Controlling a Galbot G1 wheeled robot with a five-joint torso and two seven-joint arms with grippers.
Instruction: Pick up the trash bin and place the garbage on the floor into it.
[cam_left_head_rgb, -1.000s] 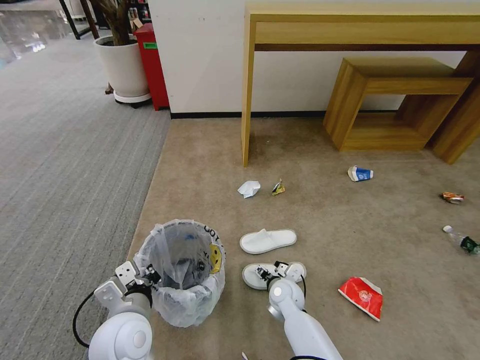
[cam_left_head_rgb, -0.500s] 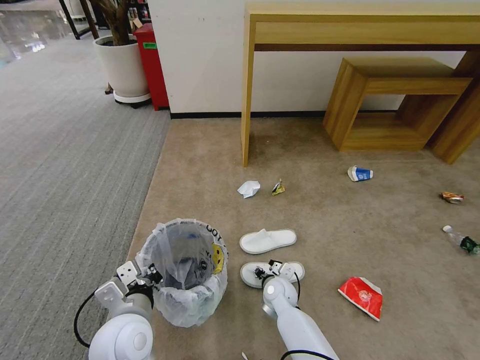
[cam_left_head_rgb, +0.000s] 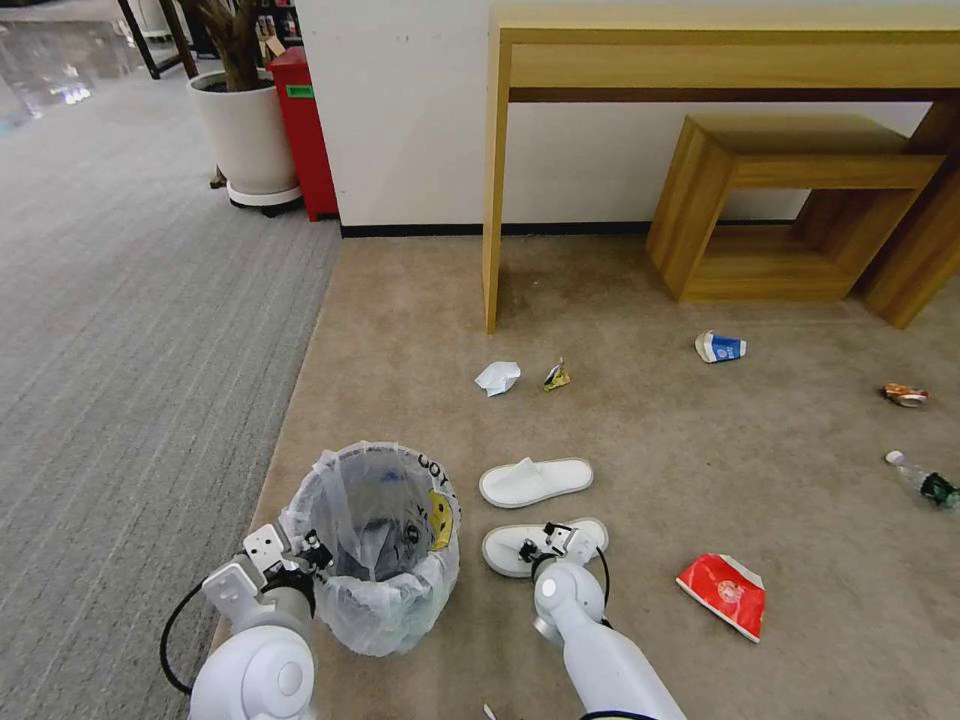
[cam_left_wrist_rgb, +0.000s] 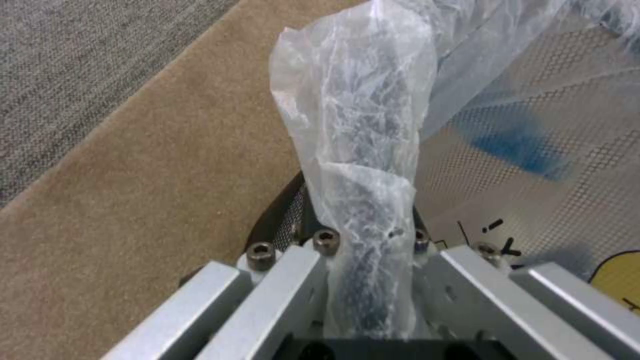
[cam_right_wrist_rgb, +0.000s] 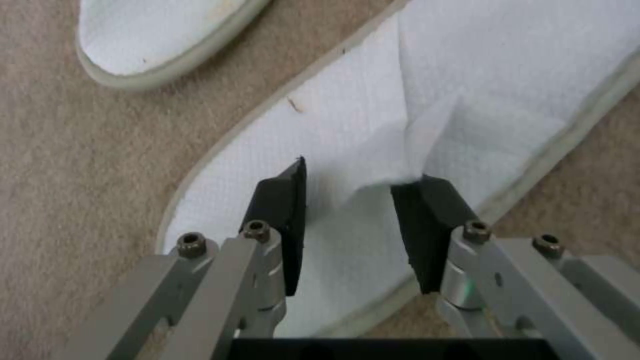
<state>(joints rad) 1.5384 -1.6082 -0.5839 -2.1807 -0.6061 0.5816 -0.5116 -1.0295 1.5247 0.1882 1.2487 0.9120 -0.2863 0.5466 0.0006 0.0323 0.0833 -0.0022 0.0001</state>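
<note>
right gripper is low over the nearer slipper, jaws apart w/ a raised fold of the white strap between the pads (not pinched yet, gap on both sides). left gripper is clamped on the trash bin at its near rim, pinching the clear bag and what looks like the bin wall under it. bin sits on the beige floor just left of the slipper, mouth open and upright. second slipper lies just beyond the first, near but not touching. further out: a crumpled tissue and a small wrapper by the desk leg, a paper cup farther right, a crushed can and a small bottle at the right edge, a red snack bag near the right arm. handling: slipper looks light, soft and floppy; the strap is prob the best hold since the flat sole gives the pads no edge, but thin cloth may slip or the sole may dangle and swing. bin seems light too; the bag is slick, so a grip on film alone could slide (rim wall matters).
</note>
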